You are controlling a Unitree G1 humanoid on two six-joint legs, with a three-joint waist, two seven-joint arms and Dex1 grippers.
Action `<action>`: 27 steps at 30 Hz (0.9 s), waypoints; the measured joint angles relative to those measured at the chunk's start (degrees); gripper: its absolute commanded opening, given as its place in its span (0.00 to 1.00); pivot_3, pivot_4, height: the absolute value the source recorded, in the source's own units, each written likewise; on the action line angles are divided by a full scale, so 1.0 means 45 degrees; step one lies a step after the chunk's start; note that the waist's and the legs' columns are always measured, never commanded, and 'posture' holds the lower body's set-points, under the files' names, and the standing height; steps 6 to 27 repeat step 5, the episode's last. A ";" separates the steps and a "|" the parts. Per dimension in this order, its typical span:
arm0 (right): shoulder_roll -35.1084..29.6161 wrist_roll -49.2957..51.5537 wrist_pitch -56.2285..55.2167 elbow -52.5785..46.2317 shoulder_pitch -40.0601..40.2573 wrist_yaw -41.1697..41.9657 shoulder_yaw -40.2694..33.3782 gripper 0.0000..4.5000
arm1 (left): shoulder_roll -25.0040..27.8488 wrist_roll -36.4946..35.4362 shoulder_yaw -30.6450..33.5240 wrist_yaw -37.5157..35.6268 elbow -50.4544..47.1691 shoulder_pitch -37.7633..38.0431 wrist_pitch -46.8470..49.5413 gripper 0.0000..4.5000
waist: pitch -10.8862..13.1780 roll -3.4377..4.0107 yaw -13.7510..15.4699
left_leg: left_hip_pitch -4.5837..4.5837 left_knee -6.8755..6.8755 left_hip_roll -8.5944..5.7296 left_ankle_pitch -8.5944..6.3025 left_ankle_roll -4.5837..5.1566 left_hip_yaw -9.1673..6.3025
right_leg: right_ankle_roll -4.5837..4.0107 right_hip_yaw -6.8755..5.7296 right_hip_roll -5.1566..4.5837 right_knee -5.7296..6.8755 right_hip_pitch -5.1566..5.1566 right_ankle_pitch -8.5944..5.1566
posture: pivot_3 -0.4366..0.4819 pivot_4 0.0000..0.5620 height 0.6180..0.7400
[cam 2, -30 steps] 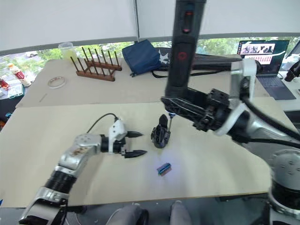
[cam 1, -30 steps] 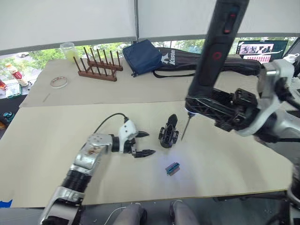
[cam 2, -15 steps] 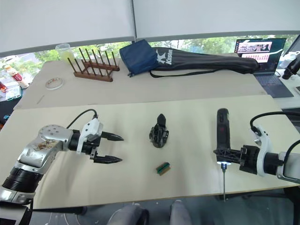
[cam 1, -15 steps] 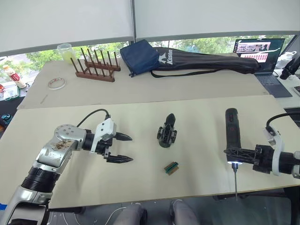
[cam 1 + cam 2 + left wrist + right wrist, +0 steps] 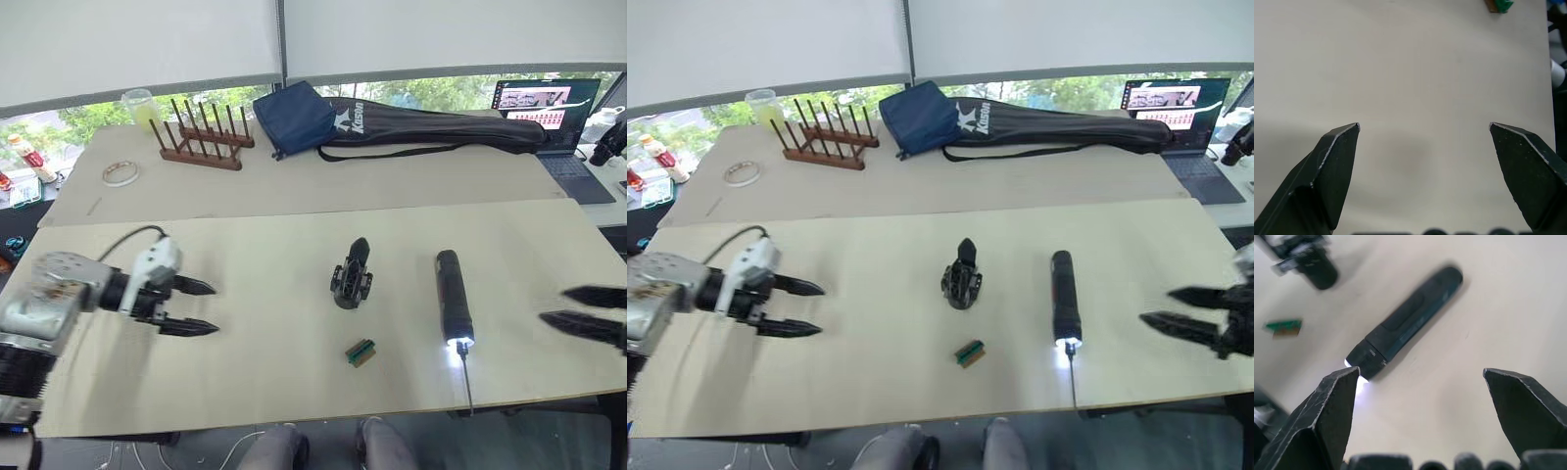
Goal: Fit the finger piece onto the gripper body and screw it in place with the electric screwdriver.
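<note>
The gripper body [image 5: 351,278] stands at the middle of the near table, a pointed black finger rising from its top. A loose finger piece is out of view. To its right the electric screwdriver [image 5: 453,297] lies flat, its light on and its thin bit [image 5: 465,381] pointing at the front edge. My right gripper [image 5: 554,304] is open, well right of the screwdriver and apart from it. In the right wrist view the screwdriver [image 5: 1405,323] lies ahead of the open fingers. My left gripper [image 5: 215,308] is open over bare table far left of the body.
A small green block [image 5: 361,352] lies in front of the gripper body. The far table holds a wooden peg rack [image 5: 201,138], a tape roll [image 5: 120,172], a cup [image 5: 143,104], a blue pouch [image 5: 294,116] and a long black bag [image 5: 441,124]; a laptop [image 5: 544,103] stands on a separate desk to the right.
My right gripper has let go of the screwdriver, which now lies on the table, and has drawn back to the right. My left gripper has drawn back to the left.
</note>
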 measured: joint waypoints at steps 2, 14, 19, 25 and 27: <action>-0.0002 -0.0791 -0.0896 0.0526 -0.0012 0.0759 -0.0419 0.99 | 0.0183 0.0029 0.0194 -0.0099 0.0422 -0.0076 -0.0152 1.00 | 0.0001 -0.0001 0.0003 | 0.0009 -0.0001 -0.0002 -0.0002 -0.0004 0.0000 | -0.0001 0.0002 -0.0005 0.0001 0.0006 0.0000 | 0.48 0.27 1.00; 0.0005 -0.1796 -0.1859 0.1486 -0.0104 0.1612 -0.0708 0.99 | 0.0247 0.0048 0.0370 -0.0143 0.0666 -0.0052 -0.0426 1.00 | 0.0002 -0.0001 0.0005 | 0.0008 0.0000 -0.0006 -0.0003 -0.0005 0.0000 | -0.0002 0.0004 -0.0025 0.0003 0.0005 0.0001 | 0.48 0.27 1.00; 0.0005 -0.1796 -0.1859 0.1486 -0.0104 0.1612 -0.0708 0.99 | 0.0247 0.0048 0.0370 -0.0143 0.0666 -0.0052 -0.0426 1.00 | 0.0002 -0.0001 0.0005 | 0.0008 0.0000 -0.0006 -0.0003 -0.0005 0.0000 | -0.0002 0.0004 -0.0025 0.0003 0.0005 0.0001 | 0.48 0.27 1.00; 0.0005 -0.1796 -0.1859 0.1486 -0.0104 0.1612 -0.0708 0.99 | 0.0247 0.0048 0.0370 -0.0143 0.0666 -0.0052 -0.0426 1.00 | 0.0002 -0.0001 0.0005 | 0.0008 0.0000 -0.0006 -0.0003 -0.0005 0.0000 | -0.0002 0.0004 -0.0025 0.0003 0.0005 0.0001 | 0.48 0.27 1.00; 0.0005 -0.1796 -0.1859 0.1486 -0.0104 0.1612 -0.0708 0.99 | 0.0247 0.0048 0.0370 -0.0143 0.0666 -0.0052 -0.0426 1.00 | 0.0002 -0.0001 0.0005 | 0.0008 0.0000 -0.0006 -0.0003 -0.0005 0.0000 | -0.0002 0.0004 -0.0025 0.0003 0.0005 0.0001 | 0.48 0.27 1.00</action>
